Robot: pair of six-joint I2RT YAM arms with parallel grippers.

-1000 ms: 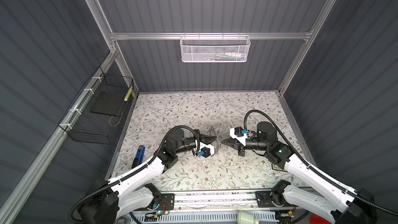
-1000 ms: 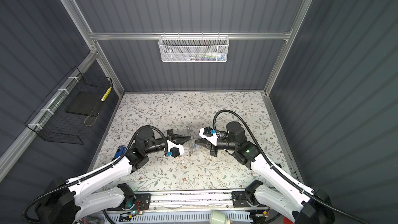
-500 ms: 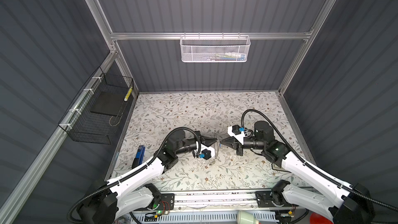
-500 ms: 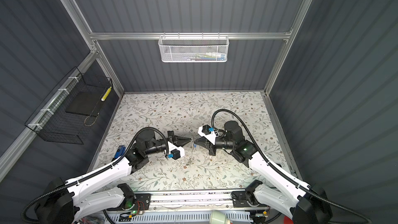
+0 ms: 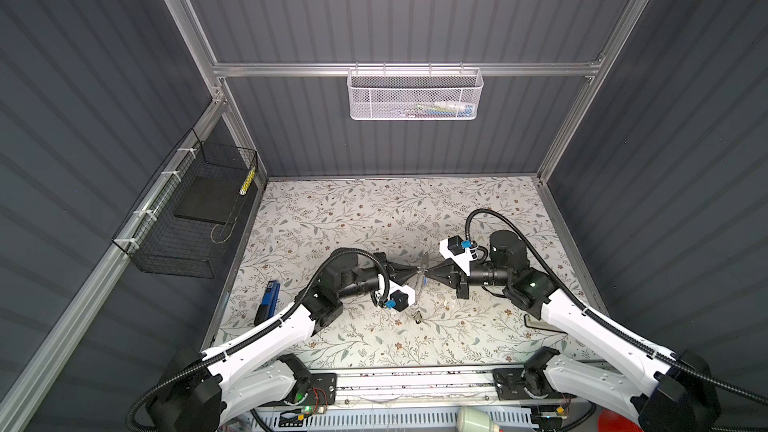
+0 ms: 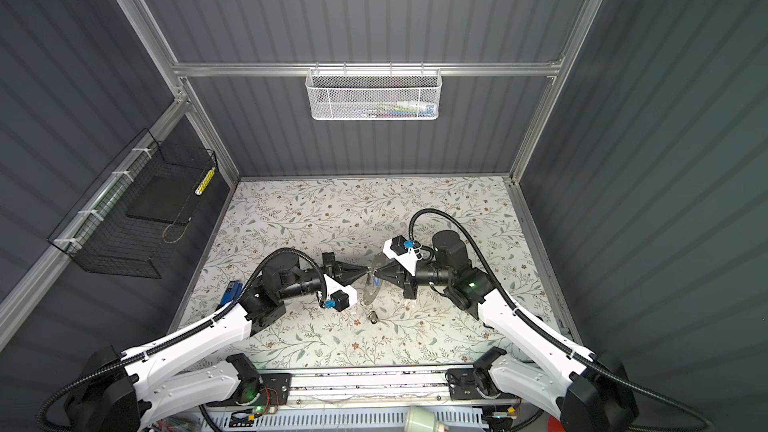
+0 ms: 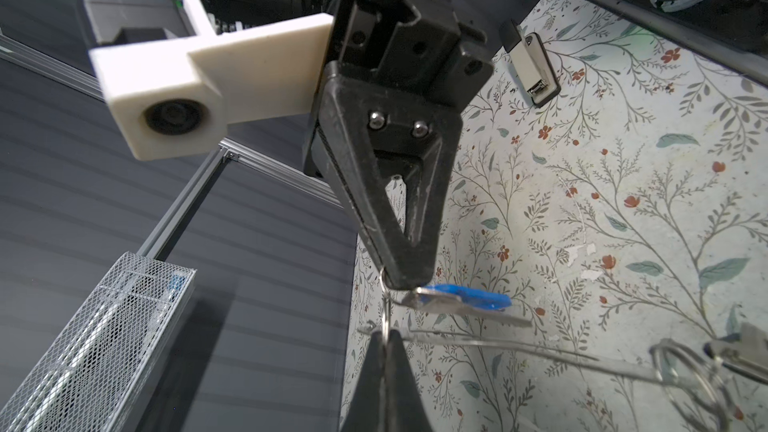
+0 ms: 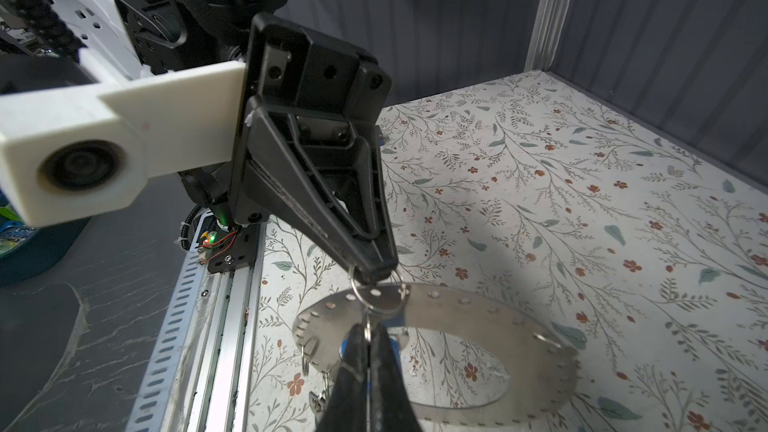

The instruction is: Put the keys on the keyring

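Black plastic fingertips meet nose to nose above the middle of the floral mat (image 5: pixel 374 218). In both top views the left gripper (image 8: pixel 373 271) reaches in from 9 o'clock and the right gripper (image 7: pixel 406 278) from 3 o'clock, each with its jaws fully closed.

Going by the wrist views, both tips pinch the same small split ring (image 8: pixel 354 285) from opposite sides of its loop. The key with the blue tag (image 7: pixel 461 299) hangs on that wire, right at the right gripper's tip. The split ring lies against the band of the keyring (image 8: pixel 478 305), which is off the mat and tilted. I cannot tell whether the wire already passes through one of the band's holes.

At 6 o'clock from the pinch is a dark key (image 6: pixel 372 318). It is unclear whether it hangs from the band or lies on the mat.

The step in hand looks like working the split ring round through a hole. To do it well, one grip should act as a fixed anchor while the other turns the wire in small arcs. The motion should follow the loop's own curve rather than pull straight, because wire this thin will likely slip from a flat pinch. Slow moves would stop the heavy band from swinging and twisting the ring out of the jaws.
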